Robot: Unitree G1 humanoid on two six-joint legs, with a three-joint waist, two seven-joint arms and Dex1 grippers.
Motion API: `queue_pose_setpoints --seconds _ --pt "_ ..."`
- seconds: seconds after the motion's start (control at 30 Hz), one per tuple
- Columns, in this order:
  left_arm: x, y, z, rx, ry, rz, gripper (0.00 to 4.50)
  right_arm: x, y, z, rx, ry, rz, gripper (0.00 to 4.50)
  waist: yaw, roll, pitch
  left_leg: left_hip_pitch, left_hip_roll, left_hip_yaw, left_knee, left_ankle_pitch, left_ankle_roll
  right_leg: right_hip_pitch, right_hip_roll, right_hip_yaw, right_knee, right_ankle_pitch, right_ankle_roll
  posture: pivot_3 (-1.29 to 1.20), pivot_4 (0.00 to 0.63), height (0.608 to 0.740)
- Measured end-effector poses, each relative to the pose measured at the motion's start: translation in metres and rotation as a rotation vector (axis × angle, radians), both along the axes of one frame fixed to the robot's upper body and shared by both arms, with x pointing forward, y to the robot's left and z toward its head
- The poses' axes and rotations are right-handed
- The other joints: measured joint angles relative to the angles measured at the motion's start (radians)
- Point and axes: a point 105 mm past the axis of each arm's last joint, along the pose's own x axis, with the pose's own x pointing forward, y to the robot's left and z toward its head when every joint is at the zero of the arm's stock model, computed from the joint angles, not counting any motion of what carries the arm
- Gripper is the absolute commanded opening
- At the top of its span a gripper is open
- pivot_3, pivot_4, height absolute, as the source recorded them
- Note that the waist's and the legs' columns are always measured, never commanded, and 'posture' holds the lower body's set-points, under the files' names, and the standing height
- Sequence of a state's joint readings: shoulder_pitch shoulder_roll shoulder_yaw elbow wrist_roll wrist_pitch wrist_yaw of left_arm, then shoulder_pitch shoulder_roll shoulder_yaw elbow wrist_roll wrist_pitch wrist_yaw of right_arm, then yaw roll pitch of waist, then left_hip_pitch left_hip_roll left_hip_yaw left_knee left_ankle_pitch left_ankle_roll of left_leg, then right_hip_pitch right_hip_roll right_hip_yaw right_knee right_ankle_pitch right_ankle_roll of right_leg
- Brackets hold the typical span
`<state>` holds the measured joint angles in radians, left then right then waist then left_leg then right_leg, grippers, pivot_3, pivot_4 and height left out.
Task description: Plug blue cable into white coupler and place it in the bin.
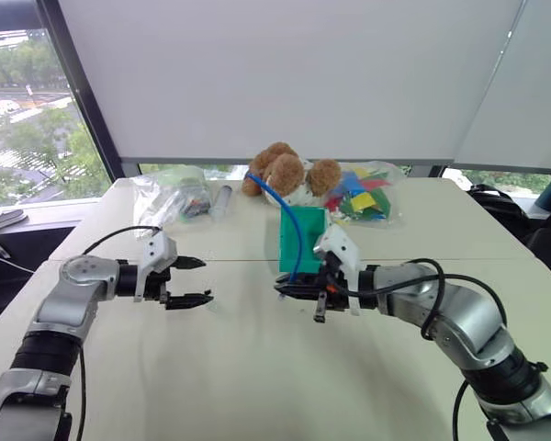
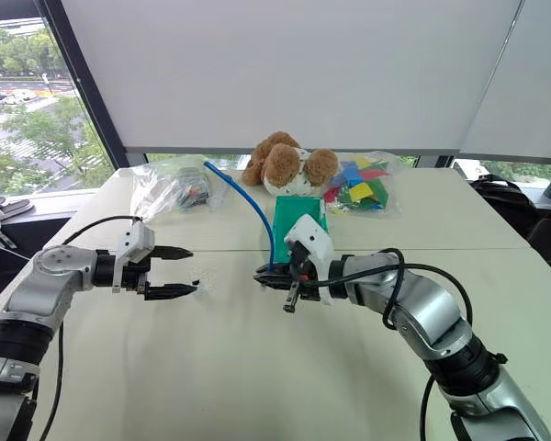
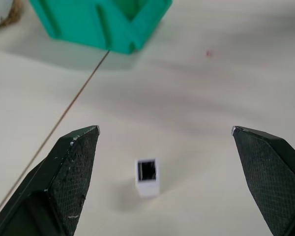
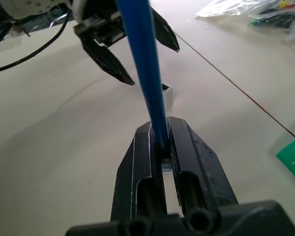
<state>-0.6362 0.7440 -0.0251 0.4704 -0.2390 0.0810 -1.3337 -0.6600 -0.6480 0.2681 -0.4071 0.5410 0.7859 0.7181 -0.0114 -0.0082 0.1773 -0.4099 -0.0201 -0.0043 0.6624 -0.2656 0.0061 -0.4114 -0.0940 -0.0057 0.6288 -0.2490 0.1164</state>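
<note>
Right claw [image 4: 160,147] clamped on the blue cable [image 4: 142,64] near its plug end; thin and floppy, best pinched close to the tip. Left claw [image 3: 164,142] spread wide, the white coupler [image 3: 147,177] on the tabletop [image 3: 211,98] between its fingers: tiny, light, likely to skid. Bin [image 1: 301,241] just behind the right claw.

Head stereo pair: high, looking forward and down across table [image 1: 257,367] toward window; both eyes share whole tabletop.
Left wrist camera: low, close over table, looking along left gripper [image 3: 164,132] at white coupler [image 3: 148,176], bin [image 3: 103,22] beyond.
Right wrist camera: close, along right gripper [image 4: 160,142]; shares coupler, left gripper.
</note>
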Motion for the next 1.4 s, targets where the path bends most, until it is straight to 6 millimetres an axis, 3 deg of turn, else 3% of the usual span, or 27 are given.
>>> queue_pose_setpoints --seconds 0.23,0.33,0.43,0.63,0.8,0.93,1.0,1.07,1.13,1.3,1.4 --pt "0.008 -0.003 -0.047 0.012 0.071 0.020 4.45 0.000 0.003 0.000 0.000 -0.007 0.008 0.00 0.003 0.000 0.000 0.000 0.000 0.000 0.000 0.000 0.000 0.000 -0.001 0.000 0.000 0.000 0.000 0.00 0.150 0.740" --pt "0.015 -0.007 -0.048 0.001 0.054 0.024 4.45 0.000 0.002 0.000 0.000 -0.004 0.004 0.00 0.003 -0.001 0.000 0.000 0.000 0.000 0.000 0.000 0.000 0.000 -0.001 -0.001 0.000 0.000 0.000 0.00 0.150 0.740" --pt "0.021 -0.010 -0.047 -0.006 0.035 0.028 3.61 -0.001 0.002 -0.001 -0.002 -0.001 0.001 0.00 0.001 -0.001 0.000 0.000 -0.001 0.000 0.000 0.000 0.000 0.000 -0.001 -0.001 0.000 0.000 0.000 0.00 0.150 0.740" --pt "0.020 -0.014 -0.056 -0.025 0.054 0.024 0.40 -0.003 -0.001 -0.004 -0.002 0.008 -0.009 0.00 0.000 -0.001 0.000 0.000 0.000 0.000 0.000 0.000 0.000 -0.001 -0.001 -0.001 0.001 0.000 0.000 0.00 0.150 0.740" --pt "0.016 -0.036 -0.052 -0.083 0.073 -0.073 0.39 -0.002 -0.006 0.001 0.004 0.002 -0.025 0.00 0.007 -0.001 0.000 -0.001 -0.001 0.000 0.001 0.000 0.000 0.000 -0.002 -0.001 0.001 0.000 0.000 0.00 0.150 0.740" --pt "0.008 -0.082 -0.036 -0.149 0.070 -0.250 0.39 -0.001 -0.009 0.004 -0.008 0.000 -0.004 0.00 0.010 -0.001 0.000 -0.001 -0.001 0.000 0.002 0.000 0.000 0.000 -0.002 -0.001 0.000 0.000 0.000 0.00 0.150 0.740" --pt "0.000 -0.115 -0.032 -0.142 0.059 -0.374 0.39 0.002 -0.013 0.005 -0.038 -0.016 0.005 0.00 0.015 -0.001 0.000 -0.001 -0.002 0.001 0.002 0.000 0.000 0.000 -0.002 -0.001 0.000 0.000 0.000 0.00 0.150 0.740" --pt "-0.010 -0.144 -0.037 -0.110 0.057 -0.475 0.39 0.004 -0.013 0.004 -0.054 -0.027 0.023 0.00 0.017 -0.001 0.000 -0.001 -0.002 0.001 0.002 0.000 0.000 0.000 -0.002 -0.001 0.000 0.000 0.000 0.00 0.150 0.740" --pt "-0.017 -0.160 -0.048 -0.050 0.057 -0.535 0.39 0.004 -0.012 -0.001 -0.070 -0.017 0.039 0.00 0.012 -0.001 0.000 -0.001 -0.001 0.001 0.002 0.000 0.000 0.000 -0.001 -0.001 0.001 0.000 0.000 0.00 0.150 0.740" --pt "-0.022 -0.175 -0.069 0.037 0.084 -0.564 0.39 0.008 -0.022 -0.017 -0.120 0.010 0.029 0.00 0.005 -0.001 0.000 -0.001 -0.001 0.001 0.002 0.000 0.000 0.000 0.000 -0.001 0.001 0.000 0.000 0.00 0.150 0.740" --pt "-0.020 -0.179 -0.069 0.061 0.067 -0.578 0.39 0.004 -0.029 -0.031 -0.167 0.048 0.032 0.00 0.007 -0.001 0.000 -0.001 -0.001 0.000 0.002 0.000 0.000 0.000 -0.001 -0.001 0.001 0.000 0.000 0.00 0.150 0.740"
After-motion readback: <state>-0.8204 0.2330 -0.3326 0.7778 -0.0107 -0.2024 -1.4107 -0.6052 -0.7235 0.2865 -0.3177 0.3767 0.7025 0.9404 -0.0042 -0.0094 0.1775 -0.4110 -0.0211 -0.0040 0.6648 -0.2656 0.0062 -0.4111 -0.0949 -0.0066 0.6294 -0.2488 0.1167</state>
